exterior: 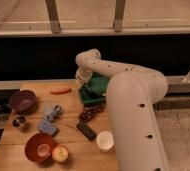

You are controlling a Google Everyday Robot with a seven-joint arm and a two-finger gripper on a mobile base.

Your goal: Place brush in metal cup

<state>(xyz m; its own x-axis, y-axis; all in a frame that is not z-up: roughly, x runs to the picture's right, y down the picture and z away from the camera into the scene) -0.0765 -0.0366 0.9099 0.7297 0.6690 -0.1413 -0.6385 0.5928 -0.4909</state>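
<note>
Your gripper hangs at the back of the tabletop, raised above the left rim of the green bin. You cannot tell from here whether it is open or closed, or whether it has hold of anything, because the wrist and the pale arm cover it. You cannot pick out the brush either; the part of the bin under the gripper is hidden. The metal cup sits well apart from the gripper, near the left edge of the tabletop and just in front of the dark purple bowl. Between the two lie a thin orange-red piece and two blue-grey items. Just in front of the bin you have a dark red cluster and a flat black block — then the white cup. At the near edge, a red bowl touches an apple.
</note>
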